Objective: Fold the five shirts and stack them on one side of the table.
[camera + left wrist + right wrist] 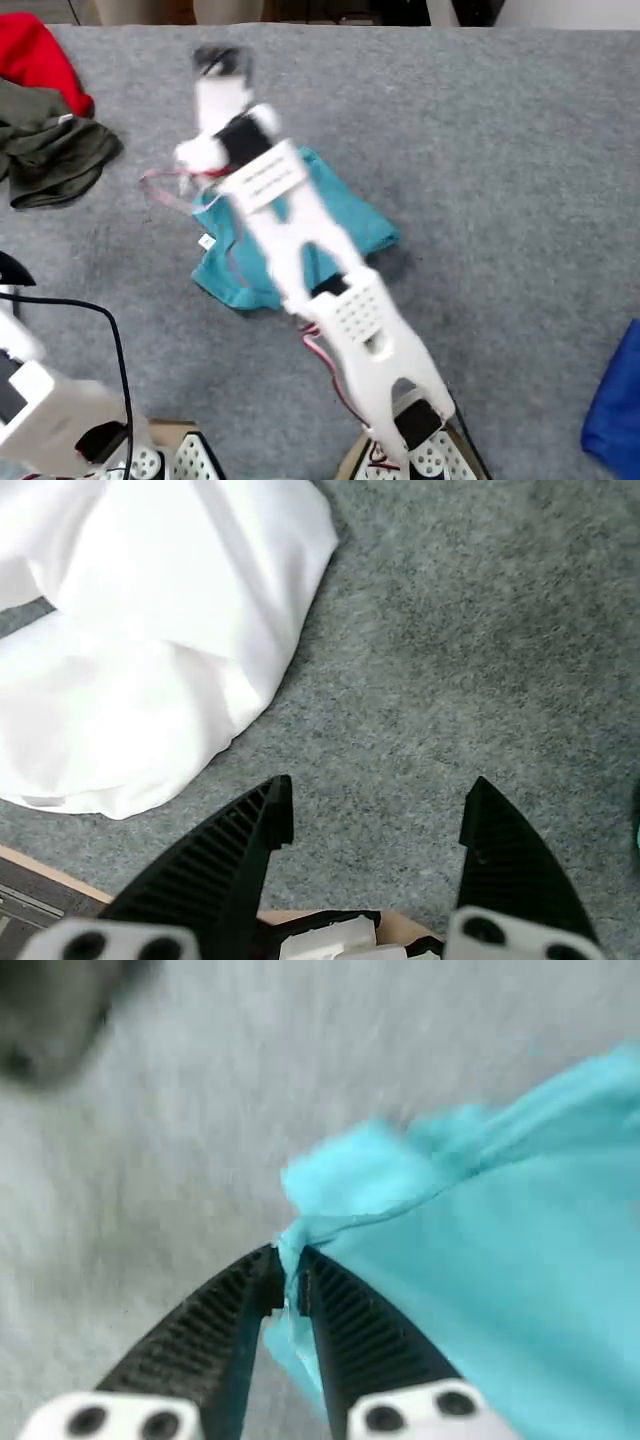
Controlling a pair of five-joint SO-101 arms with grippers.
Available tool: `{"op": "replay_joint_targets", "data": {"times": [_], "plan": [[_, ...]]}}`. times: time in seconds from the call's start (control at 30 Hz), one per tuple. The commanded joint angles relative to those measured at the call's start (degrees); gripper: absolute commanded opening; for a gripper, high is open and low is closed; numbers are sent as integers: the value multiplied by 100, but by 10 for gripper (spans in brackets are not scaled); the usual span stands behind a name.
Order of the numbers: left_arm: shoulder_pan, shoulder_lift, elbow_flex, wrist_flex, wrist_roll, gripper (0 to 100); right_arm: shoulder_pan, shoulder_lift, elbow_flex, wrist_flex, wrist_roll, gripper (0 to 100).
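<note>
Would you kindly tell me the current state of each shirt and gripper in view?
teal shirt: rumpled, one edge pinched
right gripper: shut on teal shirt
left gripper: open, holding nothing
white shirt: crumpled, unfolded
olive shirt: crumpled heap
red shirt: bunched, unfolded
blue shirt: cut off, fold unclear

- Centre shirt [350, 215] in the middle of the table [500, 150], under the right arm [330, 290].
- Right gripper [288, 1280] clamped on the centre shirt's edge.
- Far-left corner: back shirt [35, 55] behind front shirt [55, 150], touching.
- Edge shirt [615, 400] at the near right edge.
- Left gripper [375, 820] over bare table, with the nearby shirt [150, 630] just beside it.
</note>
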Motion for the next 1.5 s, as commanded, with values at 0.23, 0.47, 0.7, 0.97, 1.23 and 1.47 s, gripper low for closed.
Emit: {"op": "replay_joint_targets", "data": {"times": [0.23, 0.47, 0.7, 0.97, 1.23, 1.47], "plan": [[1503, -259, 0, -18, 651, 275, 2475, -1807, -295, 123, 932, 5], [3358, -233, -53, -53, 1275, 275, 3890, -2747, 1147, 132, 1345, 5], [4923, -224, -53, -62, 1354, 275, 5226, -3855, 3609, 114, 1723, 5], [5662, -215, 404, -1222, 1459, 275, 6308, -4356, 5613, 97, 2145, 5], [5670, -207, 1864, -3622, 1468, 275, 6545, -4356, 6712, -677, 2154, 5], [5591, 295, 2567, -5029, 1468, 274, 6563, -4374, 7327, -923, 2163, 5]]}}
